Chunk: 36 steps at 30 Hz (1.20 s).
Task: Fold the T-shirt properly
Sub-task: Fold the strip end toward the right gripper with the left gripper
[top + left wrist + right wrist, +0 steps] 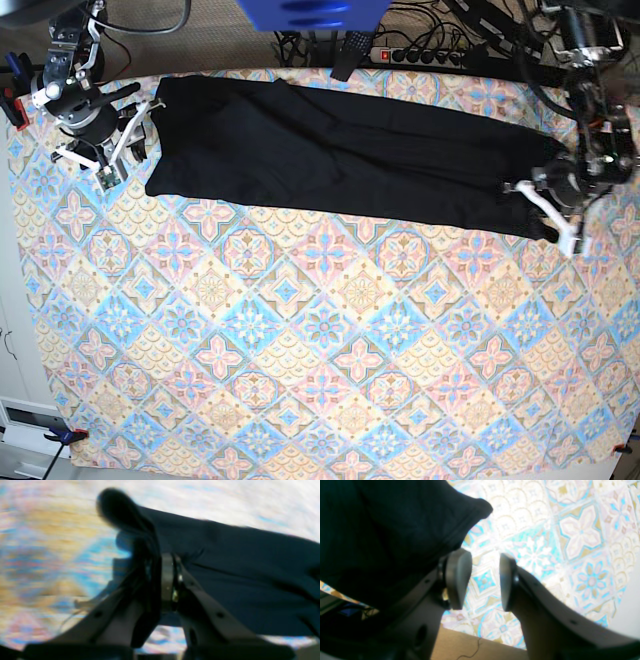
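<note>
The black T-shirt (340, 160) lies as a long folded band across the far part of the table. My left gripper (548, 208) is at the band's right end, and in the left wrist view my left gripper (166, 580) is shut on a fold of the T-shirt (237, 567), which is blurred by motion. My right gripper (125, 140) is at the band's left end. In the right wrist view my right gripper (485, 580) is open and empty, with the T-shirt (382, 530) just to its left and apart from the fingertips.
A patterned tablecloth (300, 330) covers the table. A power strip (420, 55) and cables lie behind the far edge. A blue object (310, 12) hangs at top centre. The table's left edge (8, 250) is close to my right arm.
</note>
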Each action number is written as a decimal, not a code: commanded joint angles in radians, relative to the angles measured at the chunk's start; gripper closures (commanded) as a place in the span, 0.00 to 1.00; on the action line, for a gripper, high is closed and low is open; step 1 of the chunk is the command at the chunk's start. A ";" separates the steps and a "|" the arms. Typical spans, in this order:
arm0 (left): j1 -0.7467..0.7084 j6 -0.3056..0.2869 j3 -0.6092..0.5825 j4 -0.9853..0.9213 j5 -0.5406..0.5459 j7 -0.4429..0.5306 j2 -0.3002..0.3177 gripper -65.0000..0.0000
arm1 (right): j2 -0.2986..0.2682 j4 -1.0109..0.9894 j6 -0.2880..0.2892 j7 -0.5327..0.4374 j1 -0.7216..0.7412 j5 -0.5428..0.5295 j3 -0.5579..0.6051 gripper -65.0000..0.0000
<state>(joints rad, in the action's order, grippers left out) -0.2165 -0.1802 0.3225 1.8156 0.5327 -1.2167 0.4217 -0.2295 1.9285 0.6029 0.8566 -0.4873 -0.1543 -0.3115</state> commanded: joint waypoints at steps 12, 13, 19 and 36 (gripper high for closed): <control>0.013 0.009 -0.024 0.080 -0.006 -0.073 -0.238 1.00 | -0.017 0.019 -0.002 -0.020 0.016 -0.004 -0.044 0.66; 0.013 0.009 -0.033 0.080 -0.006 -0.073 -0.252 1.00 | -0.017 0.019 -0.002 -0.020 0.016 -0.004 -0.045 0.66; 0.013 0.009 -0.047 0.077 -0.012 -0.073 -0.335 1.00 | -0.017 0.019 -0.002 -0.017 0.032 -0.004 -0.073 0.66; 0.012 0.011 -0.124 0.075 -0.004 -0.074 -0.373 0.76 | -0.032 0.019 -0.002 -0.013 0.028 -0.004 -0.093 0.66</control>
<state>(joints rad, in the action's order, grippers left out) -0.2134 -0.1661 0.1978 1.8748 0.5163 -1.2984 0.0448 -0.2493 1.9285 0.6052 0.8581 -0.4610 -0.1566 -0.3992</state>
